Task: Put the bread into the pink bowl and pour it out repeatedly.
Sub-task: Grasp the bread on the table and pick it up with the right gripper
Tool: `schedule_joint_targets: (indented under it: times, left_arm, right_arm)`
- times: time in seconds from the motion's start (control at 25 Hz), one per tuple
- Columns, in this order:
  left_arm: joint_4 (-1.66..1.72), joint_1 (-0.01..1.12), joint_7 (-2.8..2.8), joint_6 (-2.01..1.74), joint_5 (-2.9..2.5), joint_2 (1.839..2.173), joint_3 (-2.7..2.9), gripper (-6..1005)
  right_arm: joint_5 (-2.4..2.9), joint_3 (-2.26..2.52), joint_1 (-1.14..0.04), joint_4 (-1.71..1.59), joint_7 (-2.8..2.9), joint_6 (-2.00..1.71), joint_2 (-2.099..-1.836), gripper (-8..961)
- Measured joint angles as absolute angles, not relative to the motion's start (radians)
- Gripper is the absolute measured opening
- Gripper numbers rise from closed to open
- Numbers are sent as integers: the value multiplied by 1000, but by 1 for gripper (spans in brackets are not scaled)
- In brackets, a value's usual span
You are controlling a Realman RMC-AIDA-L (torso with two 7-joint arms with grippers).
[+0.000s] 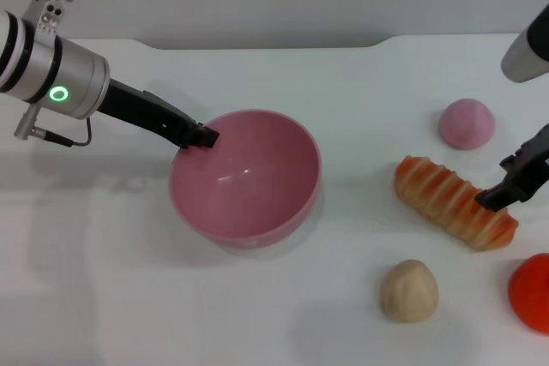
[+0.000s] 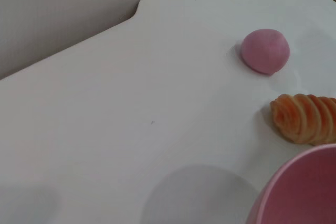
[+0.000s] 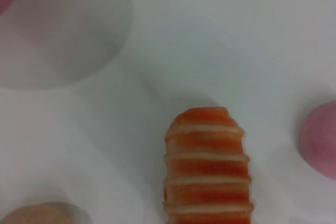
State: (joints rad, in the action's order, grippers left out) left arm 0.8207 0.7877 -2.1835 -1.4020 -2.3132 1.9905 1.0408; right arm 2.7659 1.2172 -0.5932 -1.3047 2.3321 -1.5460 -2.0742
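Here, above the white table (image 1: 111, 297), the bowl (image 1: 244, 176) hangs tilted and empty, left of centre, with the left gripper (image 1: 199, 135) at its far-left rim — fingers closed on the rim edge, by the look of the head view. The bread (image 1: 455, 201) lies flat on the table well to the bowl's right, striped side up, slanting away from the bowl. The right gripper (image 1: 506, 192) stands over the loaf's far end, fingertips still above its ridges; whether they are spread or closed I cannot tell from here.

Around the loaf: a pink dome (image 1: 467, 123) beyond it, a tan bun (image 1: 409, 290) in front, and a red thing (image 1: 532, 291) at the table's right edge — all apart from it.

The loaf looks like a light, hollow plastic toy, stiff rather than squashy, so weight should be no trouble. Its glossy skin could slip, but the ridges give the fingers grooves to seat in. The safest hold, to my eye, is across its narrow width near the middle, so it hangs level; a grip out at the end would likely let it droop or swing. The bowl is smooth too, and a thin rim pinch may twist as it tips.
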Motion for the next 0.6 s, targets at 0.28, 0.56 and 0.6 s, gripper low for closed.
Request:
schedule_joint_targets:
  times: [0.28,0.56,0.6]
  left_arm:
    - [821,787,-2183,-1403,-2313,1991,1040,47]
    - [821,794,-2182,-1402,-2313,1991,1042,47]
    - [821,795,-2181,-1402,-2313,1991,1042,47]
  right_arm:
    - [2757,1248,-592,-1238,2345,-1494,-2076,678]
    - [2721,1282,-597,-1173,2347,-1447,-2077,677]
    - [2718,1286,-599,-1162,2347,-1439,-2077,677]
